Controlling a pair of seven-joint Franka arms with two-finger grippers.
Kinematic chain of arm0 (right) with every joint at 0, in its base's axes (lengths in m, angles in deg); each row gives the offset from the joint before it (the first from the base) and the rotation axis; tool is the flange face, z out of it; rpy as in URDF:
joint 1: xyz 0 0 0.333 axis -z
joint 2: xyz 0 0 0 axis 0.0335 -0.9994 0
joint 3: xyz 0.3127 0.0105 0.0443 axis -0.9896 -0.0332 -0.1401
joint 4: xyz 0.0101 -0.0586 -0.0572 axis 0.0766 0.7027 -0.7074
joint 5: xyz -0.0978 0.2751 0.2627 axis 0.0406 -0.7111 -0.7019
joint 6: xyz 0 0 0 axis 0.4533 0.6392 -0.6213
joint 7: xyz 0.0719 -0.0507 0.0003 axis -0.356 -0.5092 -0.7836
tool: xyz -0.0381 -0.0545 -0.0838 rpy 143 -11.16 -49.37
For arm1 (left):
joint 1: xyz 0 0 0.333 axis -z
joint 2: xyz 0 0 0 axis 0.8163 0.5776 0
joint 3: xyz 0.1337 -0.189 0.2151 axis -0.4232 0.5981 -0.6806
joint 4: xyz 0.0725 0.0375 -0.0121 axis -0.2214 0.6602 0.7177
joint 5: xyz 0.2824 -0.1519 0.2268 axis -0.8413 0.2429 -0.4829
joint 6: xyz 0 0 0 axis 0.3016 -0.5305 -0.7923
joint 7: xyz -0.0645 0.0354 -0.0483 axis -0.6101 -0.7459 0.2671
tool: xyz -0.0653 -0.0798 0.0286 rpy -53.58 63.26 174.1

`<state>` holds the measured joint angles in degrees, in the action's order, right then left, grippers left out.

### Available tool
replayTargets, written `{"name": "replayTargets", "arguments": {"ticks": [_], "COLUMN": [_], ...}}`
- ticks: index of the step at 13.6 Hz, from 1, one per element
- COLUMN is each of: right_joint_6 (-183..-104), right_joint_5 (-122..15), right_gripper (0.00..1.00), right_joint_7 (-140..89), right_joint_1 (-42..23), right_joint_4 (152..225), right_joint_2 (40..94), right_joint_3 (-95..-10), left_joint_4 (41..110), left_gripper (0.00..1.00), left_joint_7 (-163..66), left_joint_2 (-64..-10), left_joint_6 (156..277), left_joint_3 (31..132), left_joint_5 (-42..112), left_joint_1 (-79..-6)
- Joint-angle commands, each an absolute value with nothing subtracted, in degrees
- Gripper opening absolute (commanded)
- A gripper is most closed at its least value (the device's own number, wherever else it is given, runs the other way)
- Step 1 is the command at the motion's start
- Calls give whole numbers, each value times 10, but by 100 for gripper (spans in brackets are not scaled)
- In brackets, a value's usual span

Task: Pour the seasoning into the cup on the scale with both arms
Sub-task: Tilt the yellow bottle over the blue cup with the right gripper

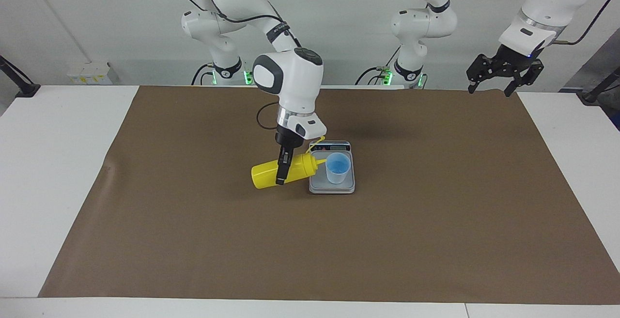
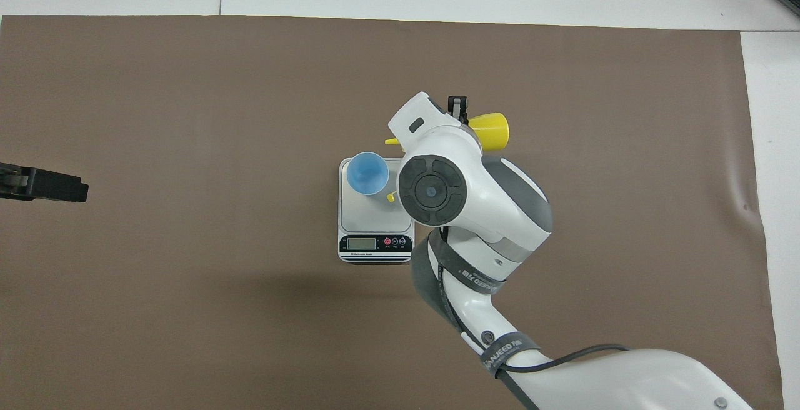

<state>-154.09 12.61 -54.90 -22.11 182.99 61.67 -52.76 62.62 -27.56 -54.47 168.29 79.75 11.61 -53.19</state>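
My right gripper jaws clamped on the seasoning bottle, tipped nearly flat over the bench, nozzle pointing away from my jaws at the cup. Cup sits upright on the scale, just past the nozzle tip. My left gripper waits raised over its own end of the bench, jaws spread wide, holding nothing.
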Motion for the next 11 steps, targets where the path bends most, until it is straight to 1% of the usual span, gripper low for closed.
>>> {"name": "replayTargets", "arguments": {"ticks": [1,2,5,11], "right_joint_6": [-1498,-1483,-1475,-1467], "right_joint_5": [201,229,287,331], "right_gripper": [0,0,0,0], "right_joint_7": [-547,-547,-557,-645], "right_joint_1": [-240,-257,-260,-278], "right_joint_4": [1767,1764,1773,1785], "right_joint_2": [571,564,562,563], "right_joint_3": [-530,-530,-530,-530], "left_joint_4": [641,641,641,641], "left_gripper": [100,100,100,100], "left_joint_7": [-277,-277,-277,-277], "left_joint_2": [-558,-558,-558,-558], "left_joint_6": [1683,1684,1683,1684], "left_joint_3": [801,801,801,801], "left_joint_5": [124,124,124,124], "left_joint_1": [-539,-539,-539,-539]}}
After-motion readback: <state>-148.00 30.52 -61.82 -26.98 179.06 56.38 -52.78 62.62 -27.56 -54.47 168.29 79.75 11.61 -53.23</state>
